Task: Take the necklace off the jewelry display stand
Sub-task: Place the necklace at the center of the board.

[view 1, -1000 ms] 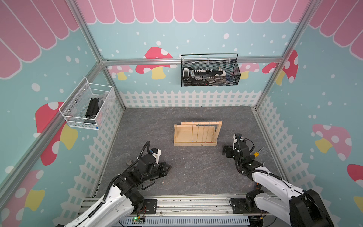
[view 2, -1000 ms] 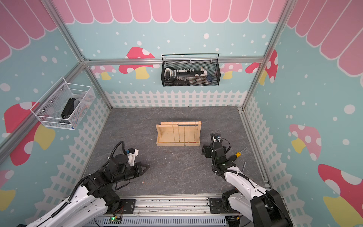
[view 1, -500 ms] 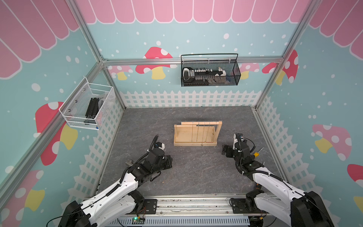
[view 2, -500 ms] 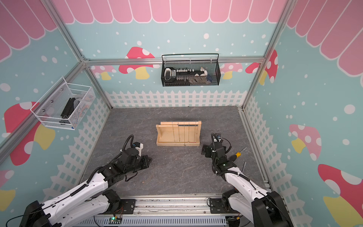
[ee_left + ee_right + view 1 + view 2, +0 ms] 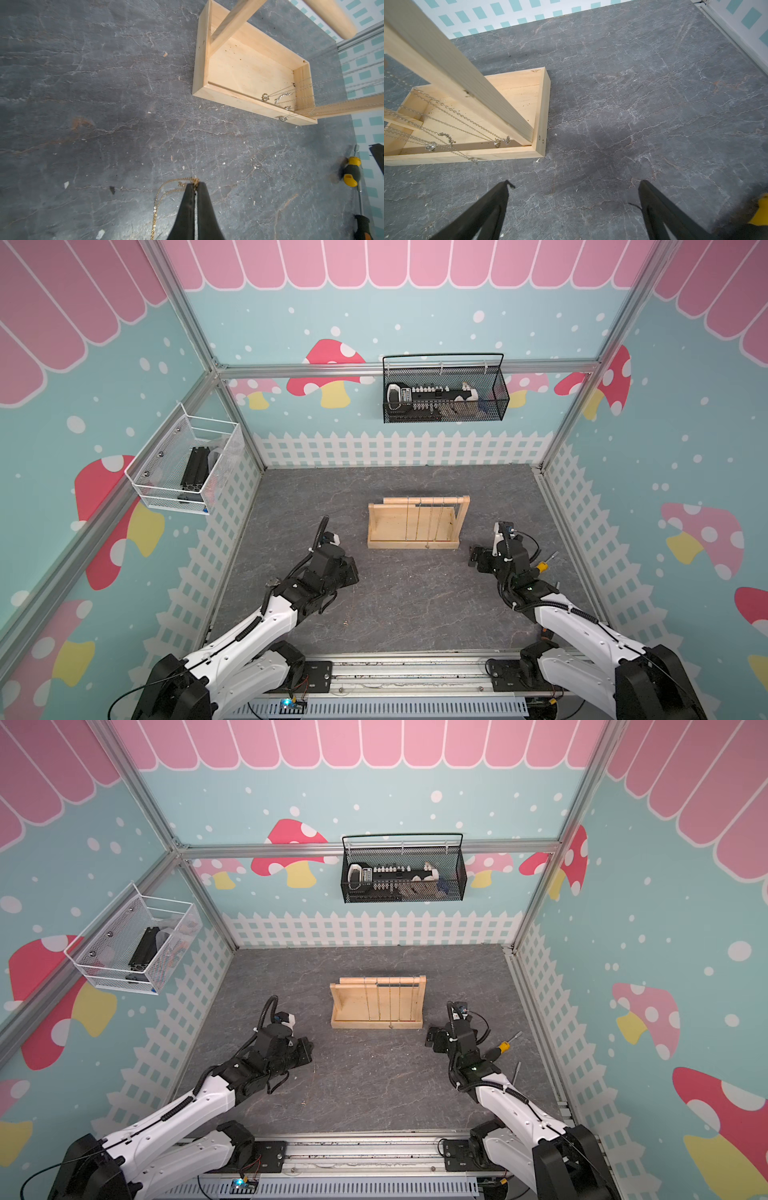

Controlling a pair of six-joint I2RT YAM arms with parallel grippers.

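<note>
Grey stone-look bench (image 5: 407,614); pale-wood jewelry display stand (image 5: 382,522) mid-bench, silver pendant chains (image 5: 496,142) on its rail. Right hand (image 5: 574,184) spread wide, empty, near-right. Left hand (image 5: 195,185) pinched shut on gold necklace (image 5: 158,195), near-left, clear of stand: removal apparently done, release pending.

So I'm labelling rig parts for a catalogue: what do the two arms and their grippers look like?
The left arm and right arm have white shells on the long links and black joints and wrists, with black cables looping alongside. The left gripper and right gripper have black, tapering, pointed fingers.
</note>
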